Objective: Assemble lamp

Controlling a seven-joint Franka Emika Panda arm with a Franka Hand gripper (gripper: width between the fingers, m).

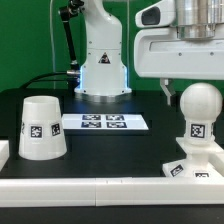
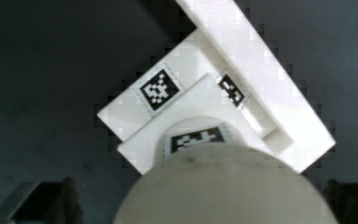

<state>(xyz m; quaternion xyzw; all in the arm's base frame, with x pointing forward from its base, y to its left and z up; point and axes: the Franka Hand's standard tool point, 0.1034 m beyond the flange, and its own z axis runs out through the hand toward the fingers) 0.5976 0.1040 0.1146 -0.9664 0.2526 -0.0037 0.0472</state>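
Note:
The round white bulb (image 1: 200,104) stands upright with its tagged neck on the low blocky base (image 1: 186,169) at the exterior view's right. In the wrist view the bulb (image 2: 218,185) fills the foreground, with the tagged base (image 2: 167,100) under it. My gripper (image 1: 196,88) hangs directly over the bulb, with its dark fingers (image 1: 165,90) down beside the bulb's top. In the wrist view the gripper (image 2: 197,205) is open, and each finger (image 2: 51,201) stands clear of the bulb's sides. The truncated-cone shade (image 1: 44,127) stands on the table at the exterior view's left.
The marker board (image 1: 105,122) lies flat on the black table between the shade and the bulb. A white rail (image 1: 100,186) runs along the table's front edge and shows next to the base in the wrist view (image 2: 247,45). The arm's white pedestal (image 1: 101,62) stands at the back.

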